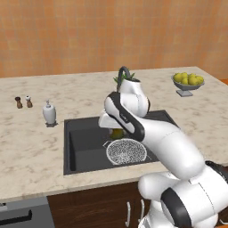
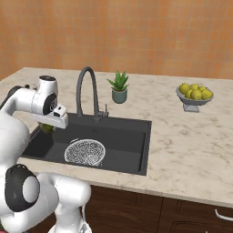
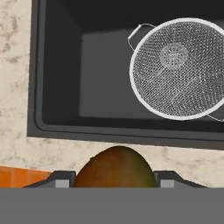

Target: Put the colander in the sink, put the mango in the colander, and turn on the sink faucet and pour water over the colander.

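The colander sits on the floor of the sink, its mesh bowl over the round drain, so the first step looks done. The gripper pinches the mango between its jaws, the fruit bulging up between the two dark tips in the hand view. In that view the mango hangs over the counter by the sink's rim, well off to one side of the colander. Released here, it would likely land on stone or on the bare basin floor and roll away. The grip is on a rounded, smooth-looking fruit, so a quick swing could let it slip out. The faucet arches over the back of the basin, and in the right base view the hand rides beside it; a careless move across could clip the spout.
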{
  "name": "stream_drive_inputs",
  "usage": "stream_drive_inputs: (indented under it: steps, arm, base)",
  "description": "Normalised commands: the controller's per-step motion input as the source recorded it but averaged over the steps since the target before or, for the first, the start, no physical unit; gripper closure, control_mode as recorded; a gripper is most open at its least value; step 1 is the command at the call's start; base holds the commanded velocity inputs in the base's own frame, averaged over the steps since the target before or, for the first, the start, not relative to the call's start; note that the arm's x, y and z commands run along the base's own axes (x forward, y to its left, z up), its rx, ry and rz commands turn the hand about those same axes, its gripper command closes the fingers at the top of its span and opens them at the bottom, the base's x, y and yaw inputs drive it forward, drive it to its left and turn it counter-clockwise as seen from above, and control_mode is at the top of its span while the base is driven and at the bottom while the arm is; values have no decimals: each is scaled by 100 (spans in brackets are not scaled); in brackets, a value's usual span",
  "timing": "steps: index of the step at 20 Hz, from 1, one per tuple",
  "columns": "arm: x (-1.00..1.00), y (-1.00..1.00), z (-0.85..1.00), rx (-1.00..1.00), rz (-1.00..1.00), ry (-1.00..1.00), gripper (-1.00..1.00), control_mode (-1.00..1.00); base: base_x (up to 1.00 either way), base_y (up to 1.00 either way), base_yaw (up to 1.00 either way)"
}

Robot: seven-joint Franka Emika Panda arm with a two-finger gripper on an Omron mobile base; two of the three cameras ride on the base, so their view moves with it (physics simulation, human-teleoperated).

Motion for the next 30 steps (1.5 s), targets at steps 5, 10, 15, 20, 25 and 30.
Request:
stream_drive_inputs:
  steps: [5, 10, 15, 20, 25, 30]
  arm:
    - [-9, -90, 0, 0, 31, -15, 100, -100]
    - [-3, -88, 0, 0, 26, -20, 100, -100]
    - [7, -89, 0, 1, 18, -10, 100, -100]
    - [21, -89, -5, 6, 11, 2, 100, -100]
    - [71, -56, -7, 12, 14, 12, 100, -100]
    - [70, -19, -22, 10, 12, 2, 100, -100]
  base:
    - [0, 0, 0]
    - [0, 0, 0]
    - [0, 0, 0]
    - [0, 0, 0]
    - [0, 0, 0]
    - [0, 0, 0]
